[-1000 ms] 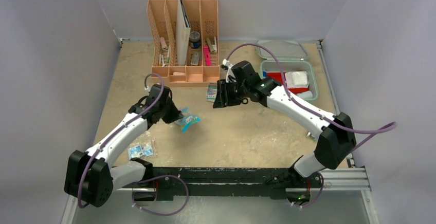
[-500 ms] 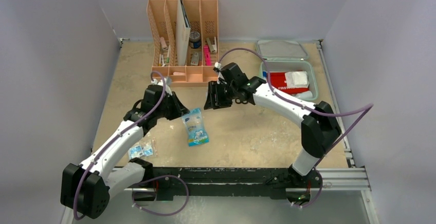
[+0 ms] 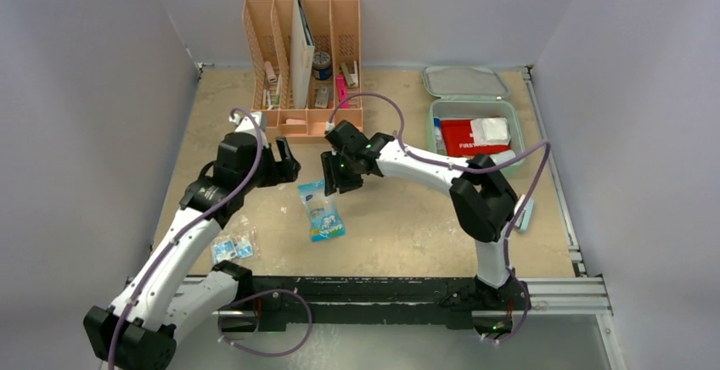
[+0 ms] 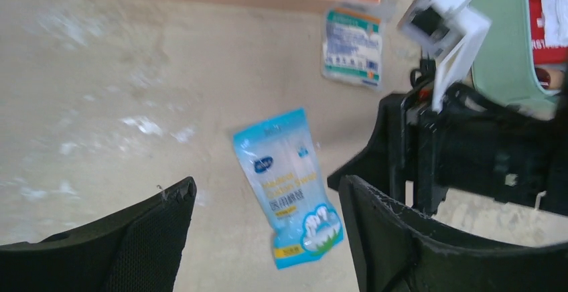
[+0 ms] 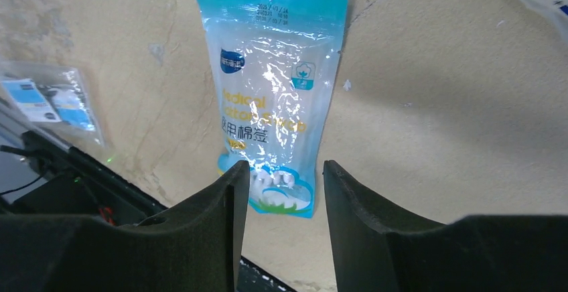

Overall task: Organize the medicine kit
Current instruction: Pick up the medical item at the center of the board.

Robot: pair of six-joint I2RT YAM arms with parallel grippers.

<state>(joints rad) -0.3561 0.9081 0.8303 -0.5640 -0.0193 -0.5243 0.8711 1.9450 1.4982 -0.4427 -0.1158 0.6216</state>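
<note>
Overhead, pale lilac-grey walls point(image 3: 85, 90) box in a sandy, scuffed tabletop point(image 3: 407, 234). Peach organizer point(image 3: 344, 22) stands at the back, left of centre. Kit point(image 3: 467, 81) sits in the back right corner, lid thrown open toward the wall, with a red pack point(image 3: 458, 137) and a white bundle point(image 3: 491, 130) in its tray.

Left gripper point(image 4: 266, 183): jaws released, spread wide, nothing between them, hanging left of the pouch point(image 3: 323, 210). Right gripper point(image 5: 285, 167): jaws parted and empty, poised over the pouch's upper end. Pouch is blue and clear, flat on the tabletop near centre. Small clear packet point(image 3: 233, 247) lies front left, well apart. Sachet point(image 4: 351, 44) lies just before the organizer's foot.

Changes: a second ago the left jaws clenched the pouch low at left-centre. Half a second ago it already lay on the tabletop. Now it lies free, and the left arm has drawn back toward the organizer. Right arm has come down over the pouch, elbow folded.

Hard to see: the right arm covers the sachet overhead, so only the wrist views show it, the left one blurred, the right one just a corner. Pale teal sliver point(image 3: 524, 215) beside the right elbow, cannot identify. Right wrist view hides part of the pouch's lower end behind the fingers. Left wrist view cuts the kit off at its right edge.
</note>
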